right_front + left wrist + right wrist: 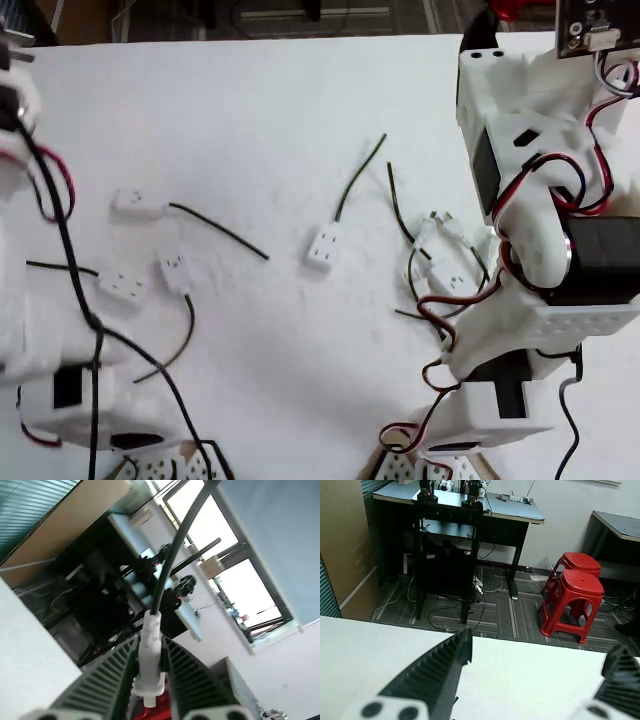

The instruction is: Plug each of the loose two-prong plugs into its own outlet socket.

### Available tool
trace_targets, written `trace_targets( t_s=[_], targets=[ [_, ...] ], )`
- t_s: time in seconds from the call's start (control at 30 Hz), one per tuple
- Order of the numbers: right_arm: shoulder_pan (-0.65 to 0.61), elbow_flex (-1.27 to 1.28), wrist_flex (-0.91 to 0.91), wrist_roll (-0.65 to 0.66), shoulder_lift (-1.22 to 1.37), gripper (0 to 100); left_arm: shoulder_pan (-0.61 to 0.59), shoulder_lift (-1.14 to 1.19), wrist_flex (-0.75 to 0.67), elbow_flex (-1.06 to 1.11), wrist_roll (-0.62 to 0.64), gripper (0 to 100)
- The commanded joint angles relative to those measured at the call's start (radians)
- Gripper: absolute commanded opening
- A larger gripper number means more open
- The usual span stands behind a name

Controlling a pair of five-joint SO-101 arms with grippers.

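Observation:
My left gripper (150, 647) is shut on a white plug (148, 665) whose black cord (175, 555) rises out between the ridged fingers; it points up and away from the table. Open, with nothing between its black fingers (437, 672), my right gripper (542, 652) hovers over bare table near the far edge. On the table lie several white pieces with short black cords: one at the left (137, 204), two close together (124, 286) (176, 273), an outlet socket in the middle (322, 247), and a pronged plug (438, 229) with another piece (452, 281) beside the right arm.
The right arm's white body (540, 250) overhangs the table's right side, with red and black wires looping by the plug there. The left arm's base (70, 390) and its black cable (95, 320) cover the near left. Beyond the far edge stand a desk (470, 510) and red stools (570, 595).

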Motion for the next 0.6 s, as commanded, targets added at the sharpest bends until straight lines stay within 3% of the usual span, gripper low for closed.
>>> trace_targets(
  t_s=[0.0, 0.27, 0.5, 0.57],
  targets=[
    [-0.053, -0.006, -0.001, 0.005, 0.002, 39.1, 0.004, -0.111, 0.002, -0.014, 0.112, 2],
    [-0.162, -0.006, 0.015, 0.005, 0.002, 39.1, 0.004, -0.203, 0.005, -0.009, 0.341, 2],
    [-0.303, 0.075, 0.021, -0.002, -0.025, 39.0, 0.016, -0.202, 0.003, -0.009, 0.353, 2],
    [-0.361, 0.121, 0.021, -0.002, -0.059, 38.9, 0.071, -0.206, 0.003, -0.011, 0.351, 2]
  ],
)
